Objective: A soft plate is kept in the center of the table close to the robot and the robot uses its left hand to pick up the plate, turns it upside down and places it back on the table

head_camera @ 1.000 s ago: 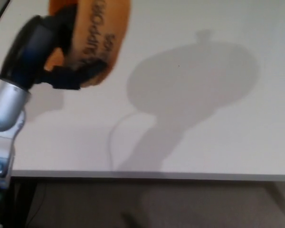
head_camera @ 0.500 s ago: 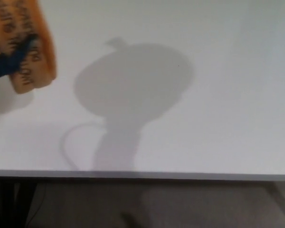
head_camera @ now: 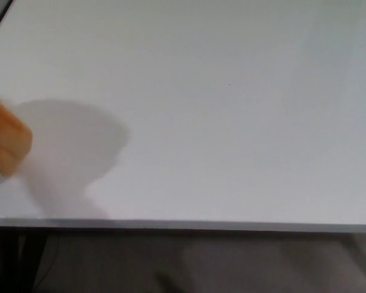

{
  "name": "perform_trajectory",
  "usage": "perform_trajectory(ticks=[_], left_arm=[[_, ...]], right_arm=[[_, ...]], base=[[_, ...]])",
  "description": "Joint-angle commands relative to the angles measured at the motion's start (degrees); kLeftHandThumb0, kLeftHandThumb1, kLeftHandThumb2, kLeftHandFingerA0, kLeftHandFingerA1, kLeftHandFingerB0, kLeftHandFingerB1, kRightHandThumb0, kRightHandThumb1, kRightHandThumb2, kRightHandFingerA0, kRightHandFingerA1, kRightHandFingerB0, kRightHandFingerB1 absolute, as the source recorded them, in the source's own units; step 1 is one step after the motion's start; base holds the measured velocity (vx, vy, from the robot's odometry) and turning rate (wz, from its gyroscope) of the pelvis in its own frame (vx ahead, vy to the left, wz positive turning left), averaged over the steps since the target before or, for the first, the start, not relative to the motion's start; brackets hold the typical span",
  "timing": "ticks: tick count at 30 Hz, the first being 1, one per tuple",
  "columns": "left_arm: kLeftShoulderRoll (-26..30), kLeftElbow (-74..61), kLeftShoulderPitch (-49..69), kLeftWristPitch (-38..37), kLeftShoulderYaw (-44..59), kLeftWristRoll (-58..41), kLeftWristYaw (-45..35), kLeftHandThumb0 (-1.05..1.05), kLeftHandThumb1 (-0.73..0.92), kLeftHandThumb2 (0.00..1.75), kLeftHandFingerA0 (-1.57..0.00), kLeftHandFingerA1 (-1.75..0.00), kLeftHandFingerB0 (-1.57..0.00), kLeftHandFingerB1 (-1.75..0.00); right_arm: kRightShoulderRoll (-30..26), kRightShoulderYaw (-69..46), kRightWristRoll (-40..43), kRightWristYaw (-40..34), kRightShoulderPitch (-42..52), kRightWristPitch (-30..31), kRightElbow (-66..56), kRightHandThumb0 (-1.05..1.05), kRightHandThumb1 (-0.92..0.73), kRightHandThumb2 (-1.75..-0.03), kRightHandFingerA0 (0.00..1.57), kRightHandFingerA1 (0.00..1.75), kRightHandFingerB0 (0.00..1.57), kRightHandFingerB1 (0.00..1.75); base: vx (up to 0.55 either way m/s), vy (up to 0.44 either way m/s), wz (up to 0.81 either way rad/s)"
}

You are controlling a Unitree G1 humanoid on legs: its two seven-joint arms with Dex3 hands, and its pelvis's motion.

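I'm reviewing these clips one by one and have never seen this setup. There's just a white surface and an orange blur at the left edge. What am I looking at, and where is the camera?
The camera sits on a humanoid robot's head and looks down at the work in front of it. The white surface is a table; its near edge crosses the bottom of the picture, with floor below. The blurred orange shape at the left edge is part of the soft plate, mostly cut off by the frame. A grey shadow lies on the table beside it. Neither robot hand shows in this picture, so it cannot confirm what holds the plate. Nothing else is visible on the table.
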Motion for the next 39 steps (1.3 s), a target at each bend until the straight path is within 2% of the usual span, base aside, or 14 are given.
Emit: perform_trajectory(ticks=[1, 3, 4, 10, 11, 14, 17, 19, 21, 23, 24, 29, 36, 39], left_arm=[[-5.7, 12.5, 0.9, 23.6, 19.0, -24.0, 26.9, -0.28, 0.60, 0.99, -1.36, -1.66, -0.66, -1.04], [-6.9, 12.2, 1.5, 24.8, 18.5, -22.5, 26.2, -0.27, 0.59, 0.90, -1.14, -1.75, -0.45, -0.85], [-7.3, 12.3, 1.8, 26.0, 17.5, -20.9, 26.3, -0.32, 0.63, 0.77, -1.12, -1.75, -0.58, -0.84], [-7.0, 15.6, 2.5, 40.6, 11.6, -15.1, 22.0, -0.36, 0.71, 0.77, -1.20, -1.60, -0.94, -0.98], [-8.2, 14.4, 3.0, 40.1, 11.5, -15.7, 21.9, -0.29, 0.64, 0.79, -1.17, -1.73, -0.87, -0.98], [-12.2, 10.7, 4.4, 38.7, 9.4, -15.4, 21.1, -0.26, 0.61, 0.75, -1.17, -1.75, -0.80, -0.98], [-14.4, 7.9, 5.4, 38.5, 5.1, -13.1, 18.9, -0.25, 0.58, 0.74, -1.16, -1.75, -0.56, -0.68], [-16.6, 5.1, 6.3, 39.7, 2.5, -12.5, 18.4, -0.30, 0.61, 0.64, -1.12, -1.75, -0.46, -0.98], [-17.8, 3.1, 7.1, 41.1, -0.3, -11.5, 17.9, -0.33, 0.64, 0.61, -1.12, -1.75, -0.68, -1.15], [-19.7, 1.5, 6.8, 42.2, -1.1, -12.1, 20.0, -0.30, 0.62, 0.60, -1.08, -1.75, -0.71, -0.91], [-20.9, 0.7, 6.5, 42.8, -1.7, -12.4, 20.7, -0.28, 0.63, 0.60, -1.07, -1.75, -0.75, -1.19], [-23.8, -3.2, 7.2, 46.0, -5.9, -13.1, 19.8, -0.29, 0.62, 0.60, -1.04, -1.75, -0.81, -1.46], [-25.1, -6.4, 8.9, 51.0, -17.5, -11.4, 12.9, -0.39, 0.42, 0.86, -1.30, -1.44, -1.06, -1.26], [-24.6, -8.5, 9.7, 54.3, -22.5, -12.3, 9.9, -0.42, 0.43, 0.85, -1.30, -1.46, -0.99, -1.25]], right_arm=[[-1.1, -0.5, -0.3, -0.8, 0.8, 0.6, -0.5, -0.68, -0.86, -0.66, 0.51, 0.48, 0.35, 0.32], [-0.8, -0.5, 0.3, -0.4, 0.6, 0.5, -0.3, -0.68, -0.86, -0.66, 0.51, 0.49, 0.35, 0.32], [-0.8, -0.5, 0.2, -0.5, 0.6, 0.4, -0.2, -0.74, -0.73, -1.05, 0.46, 0.60, 0.28, 0.48], [-1.1, -0.6, -0.4, -0.8, 0.5, -0.1, 0.3, -0.70, -0.70, -1.04, 0.44, 0.59, 0.26, 0.47], [-1.1, -0.6, -0.2, -0.7, 0.6, 0.0, 0.1, -0.68, -0.86, -0.66, 0.50, 0.48, 0.34, 0.31], [-0.9, -0.7, 0.3, -0.4, 0.8, 0.4, -0.3, -0.73, -0.72, -1.05, 0.46, 0.60, 0.28, 0.48], [-0.8, -0.7, 0.2, -0.8, 1.0, 0.8, -0.8, -0.67, -0.86, -0.66, 0.50, 0.49, 0.35, 0.32], [-0.9, -0.7, -0.4, -1.1, 0.9, 0.1, -0.3, -0.67, -0.70, -1.05, 0.43, 0.59, 0.25, 0.48], [-0.9, -0.6, -0.4, -1.0, 0.7, 0.0, 0.2, -0.67, -0.86, -0.66, 0.52, 0.48, 0.35, 0.31], [-1.0, -0.6, 0.0, -0.7, 0.9, 1.0, -0.6, -0.69, -0.70, -1.04, 0.43, 0.58, 0.26, 0.47], [-0.9, -0.7, 0.5, -0.5, 1.0, 1.3, -0.9, -0.67, -0.85, -0.66, 0.51, 0.48, 0.35, 0.32], [-0.9, -0.6, 0.1, -0.7, 1.1, 1.1, -0.9, -0.69, -0.70, -1.04, 0.45, 0.59, 0.27, 0.48], [-1.0, -0.6, 0.3, -0.6, 1.1, 1.2, -1.2, -0.67, -0.85, -0.66, 0.51, 0.48, 0.35, 0.31], [-1.2, -0.7, 0.1, -0.6, 0.9, 0.8, -0.7, -0.72, -0.73, -1.05, 0.46, 0.59, 0.29, 0.48]], base=[[0.00, 0.000, 0.00], [0.00, 0.000, 0.00], [0.00, 0.000, 0.00], [0.00, 0.000, 0.00], [0.00, 0.000, 0.00], [0.00, 0.000, 0.00], [0.00, 0.000, 0.00], [0.00, 0.000, 0.00], [0.00, 0.000, 0.00], [0.00, 0.000, 0.00], [0.00, 0.000, 0.00], [0.00, 0.000, 0.00], [0.00, 0.000, 0.00], [0.00, 0.000, 0.00]])
